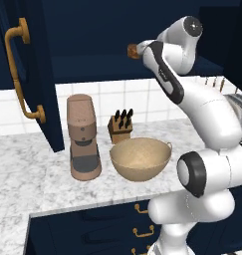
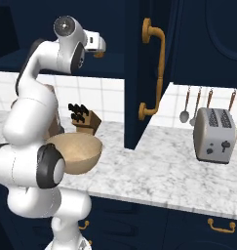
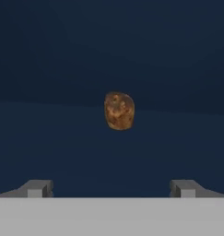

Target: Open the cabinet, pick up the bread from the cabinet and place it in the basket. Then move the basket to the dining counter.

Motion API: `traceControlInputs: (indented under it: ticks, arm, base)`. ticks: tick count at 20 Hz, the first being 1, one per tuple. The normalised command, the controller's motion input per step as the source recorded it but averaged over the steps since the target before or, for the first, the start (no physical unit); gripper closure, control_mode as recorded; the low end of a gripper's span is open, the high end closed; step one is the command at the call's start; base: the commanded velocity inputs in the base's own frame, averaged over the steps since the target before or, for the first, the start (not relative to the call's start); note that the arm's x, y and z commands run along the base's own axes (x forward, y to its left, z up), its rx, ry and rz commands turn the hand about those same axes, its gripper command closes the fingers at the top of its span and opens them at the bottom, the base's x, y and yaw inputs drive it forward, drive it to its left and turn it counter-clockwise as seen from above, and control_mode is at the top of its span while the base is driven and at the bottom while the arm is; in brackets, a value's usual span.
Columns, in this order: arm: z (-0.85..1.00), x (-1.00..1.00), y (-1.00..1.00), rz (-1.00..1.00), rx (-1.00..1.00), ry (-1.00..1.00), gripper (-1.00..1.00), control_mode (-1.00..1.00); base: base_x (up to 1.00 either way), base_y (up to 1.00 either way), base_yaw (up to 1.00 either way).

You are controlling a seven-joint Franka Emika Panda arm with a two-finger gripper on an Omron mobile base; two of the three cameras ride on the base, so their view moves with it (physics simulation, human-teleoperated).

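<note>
The cabinet (image 1: 117, 45) stands open above the tabletop (image 1: 38, 164), its doors swung wide so that their long brass handles face the cameras. The robot's white arm (image 1: 207, 114) reaches up from below and into the dark cabinet interior.

On the tabletop, directly under the open cabinet, sits the basket (image 1: 141, 158), upright and with nothing in it, just beside a coffee machine (image 1: 83, 137) on its left and in front of a knife block (image 1: 120, 126). A toaster (image 2: 215, 134) stands well apart on the far side of the right door.

The end effector (image 3: 111, 189) has its fingers spread wide, pinching nothing. In the hand view the bread (image 3: 119, 110) lies on the cabinet shelf straight ahead of the open fingers, centred between them but apart from them. In the left base view the bread (image 1: 133, 51) peeks out just beside the arm's wrist.

The step in hand looks like the final approach to the bread. Risks from here:
- The bread is small and rounded, so fingers closing off-centre could squeeze it sideways or roll it deeper onto the shelf.
- Closing too early would catch only air.
- Coming in too low could drag the fingertips along the shelf.
- On withdrawal, the elbow passes near the open door edges and could knock them.
</note>
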Motion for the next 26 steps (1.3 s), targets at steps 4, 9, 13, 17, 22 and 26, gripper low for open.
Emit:
traceControlInputs:
  ticks: [4,9,13,17,22,26]
  arm:
    - [-0.01,0.43,0.0,0.0,0.0,0.02,-1.0,-1.0]
    - [-0.01,0.52,0.0,0.0,0.0,0.05,-1.0,-1.0]
    - [-0.01,0.5,0.0,0.0,0.0,0.01,-1.0,-1.0]
    - [-0.03,0.24,0.01,0.0,0.0,0.0,-1.0,-1.0]
    - [-0.16,0.34,0.12,0.0,0.0,0.01,-1.0,-1.0]
    - [-0.22,0.38,0.03,0.0,0.0,0.0,-1.0,-1.0]
  base:
    - [0.0,0.0,0.0]
    - [0.0,0.0,0.0]
    - [0.0,0.0,0.0]
    - [0.0,0.0,0.0]
    - [0.0,0.0,0.0]
    - [0.0,0.0,0.0]
